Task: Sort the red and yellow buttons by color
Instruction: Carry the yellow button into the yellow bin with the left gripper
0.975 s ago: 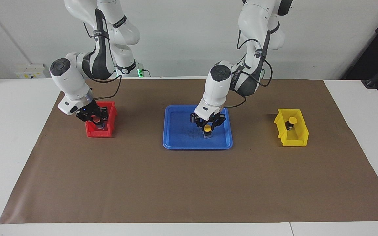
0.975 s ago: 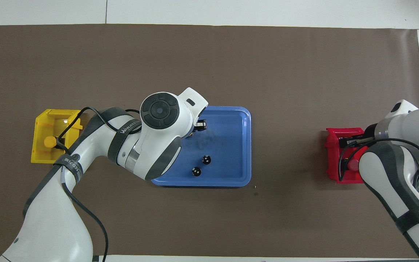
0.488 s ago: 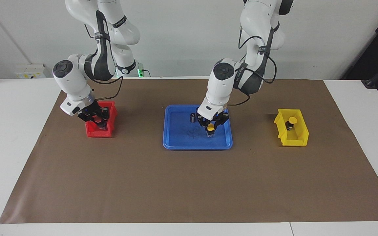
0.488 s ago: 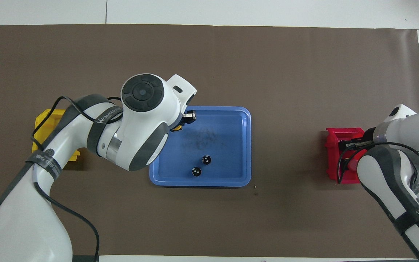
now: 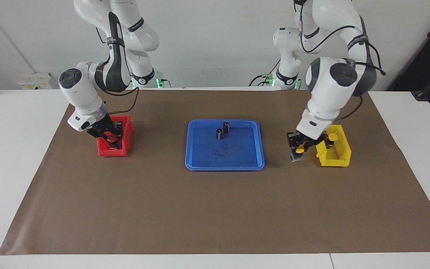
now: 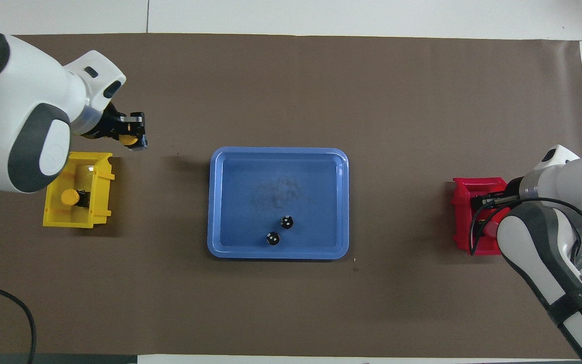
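I've got the left gripper [image 5: 297, 151] up in the air beside the yellow bin [image 5: 332, 150], over the brown mat [image 5: 215, 209] between that bin and the blue tray [image 5: 224, 145]. It is clamped tight on a yellow button [image 5: 300, 150], the cap showing between the fingertips. A second yellow button [image 5: 332, 138] sits inside the yellow bin, at the left arm's end of the surface [image 5: 13, 149].

My right gripper [image 5: 111, 136] is down in the red bin [image 5: 115, 141] at the right arm's end. A red cap [image 5: 113, 138] shows right at its fingertips; from the overhead view I also see red under the arm, and the gripper is opening to let it go.

In the blue tray only two dark cylinders [image 5: 223, 130] stand, close together, on the side nearer the robots.
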Robot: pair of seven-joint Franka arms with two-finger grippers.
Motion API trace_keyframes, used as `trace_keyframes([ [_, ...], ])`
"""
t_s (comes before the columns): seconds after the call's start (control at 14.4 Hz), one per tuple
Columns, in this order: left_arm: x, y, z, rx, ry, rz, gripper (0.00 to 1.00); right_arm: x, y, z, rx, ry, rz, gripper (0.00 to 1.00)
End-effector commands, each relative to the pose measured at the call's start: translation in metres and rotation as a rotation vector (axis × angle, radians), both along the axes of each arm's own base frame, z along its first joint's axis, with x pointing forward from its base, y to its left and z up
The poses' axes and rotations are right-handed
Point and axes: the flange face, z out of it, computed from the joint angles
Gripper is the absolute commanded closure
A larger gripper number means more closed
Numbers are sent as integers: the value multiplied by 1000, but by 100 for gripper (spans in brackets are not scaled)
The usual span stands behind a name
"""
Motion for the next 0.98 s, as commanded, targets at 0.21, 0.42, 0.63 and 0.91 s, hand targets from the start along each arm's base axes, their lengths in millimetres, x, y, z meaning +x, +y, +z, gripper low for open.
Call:
trace_keyframes([
  [0.21, 2, 114, -8, -3, 41, -107, 99, 13, -5, 27, 14, 30, 13, 31],
  [0.42, -18, 129, -27, -7, 46, -89, 99, 34, -7, 59, 21, 63, 19, 30],
  [0.63, -28, 125, -44, -9, 34, -90, 99, 44, -7, 95, 19, 54, 23, 23],
  [0.91, -40, 122, -59, -12, 65, -94, 99, 47, -7, 167, 16, 24, 15, 0],
])
